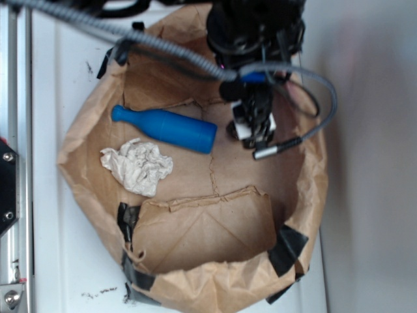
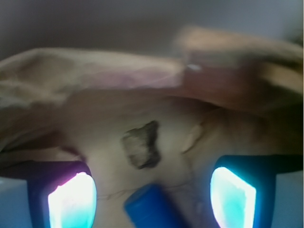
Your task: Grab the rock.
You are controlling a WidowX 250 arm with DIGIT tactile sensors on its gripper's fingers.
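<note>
The rock point(image 2: 141, 145), a small dark brown-grey lump, lies on the brown paper floor in the wrist view, ahead of the gripper and about midway between its two fingers. My gripper point(image 2: 152, 199) is open, its glowing pads point(image 2: 71, 199) wide apart, with nothing held. The blunt end of the blue bottle point(image 2: 152, 206) pokes in low between the fingers, nearer than the rock. In the exterior view the gripper point(image 1: 254, 130) hangs over the upper right of the paper bag point(image 1: 215, 277), just right of the bottle point(image 1: 166, 128); the rock is hidden under it there.
A crumpled off-white paper wad point(image 1: 138, 165) lies below the bottle's neck. The bag's folded walls rise all round, with black tape patches point(image 1: 287, 248) at the front corners. A grey cable point(image 1: 306, 134) loops by the gripper. White tabletop point(image 1: 58, 78) surrounds the bag.
</note>
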